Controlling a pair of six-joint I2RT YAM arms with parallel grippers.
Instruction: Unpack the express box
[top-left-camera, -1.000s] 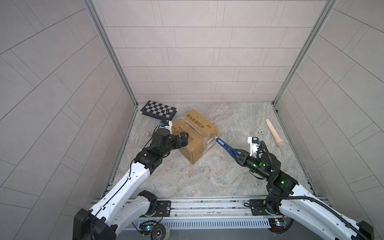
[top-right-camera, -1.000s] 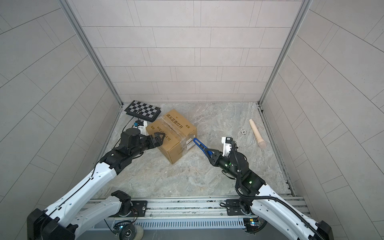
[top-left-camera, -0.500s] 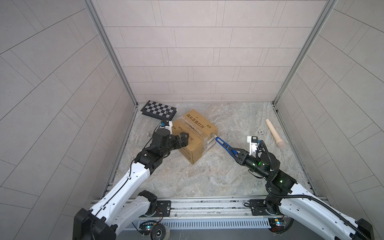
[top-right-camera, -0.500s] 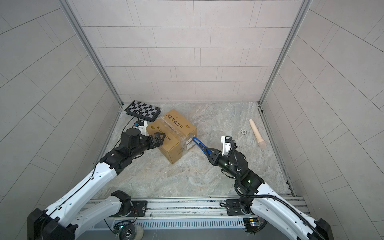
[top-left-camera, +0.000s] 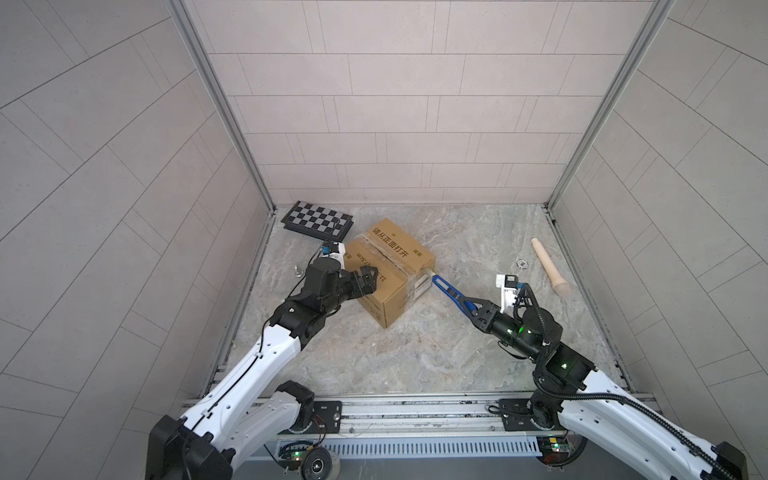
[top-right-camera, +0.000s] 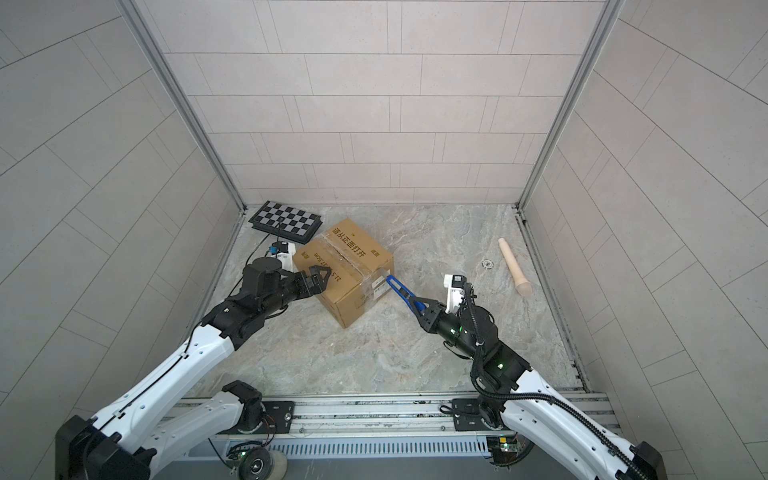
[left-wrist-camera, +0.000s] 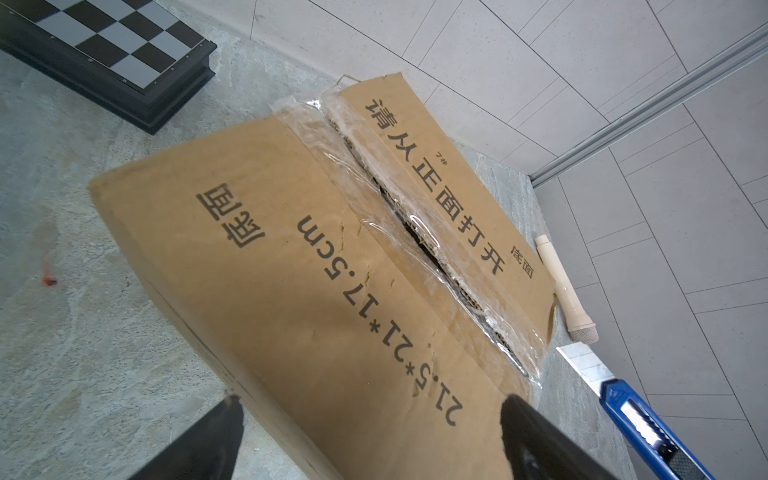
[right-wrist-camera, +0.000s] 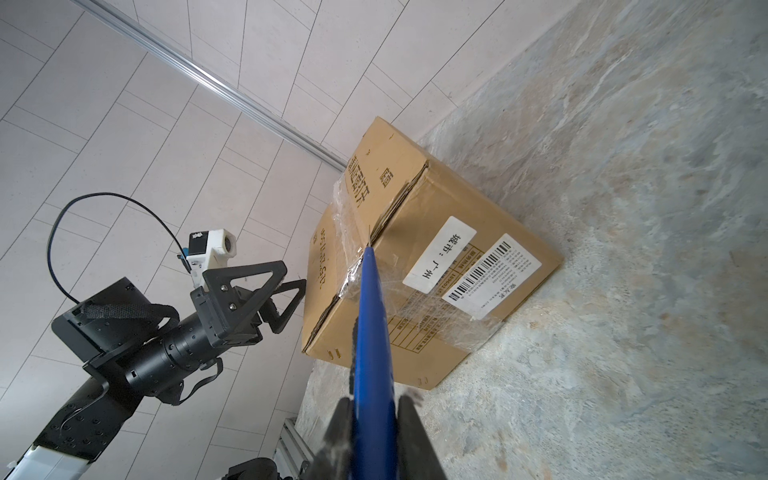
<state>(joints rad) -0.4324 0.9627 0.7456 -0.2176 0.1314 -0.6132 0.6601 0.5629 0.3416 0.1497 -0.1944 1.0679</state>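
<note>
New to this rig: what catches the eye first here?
A brown express box sits mid-floor, its seam taped. The right gripper, shut on a blue utility knife, holds the blade at the box's taped edge; the left gripper stands open around the opposite edge.

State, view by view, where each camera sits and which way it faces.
Top views: high above the arm bases, facing down and back at the express box; both arms, left gripper and right gripper show.
Left wrist: on the left arm, facing the box's taped top; its open fingers show.
Right wrist: on the right arm, facing the box's labelled side along the utility knife; its fingers clamp it.
Shared: both wrist views show box and knife.
</note>
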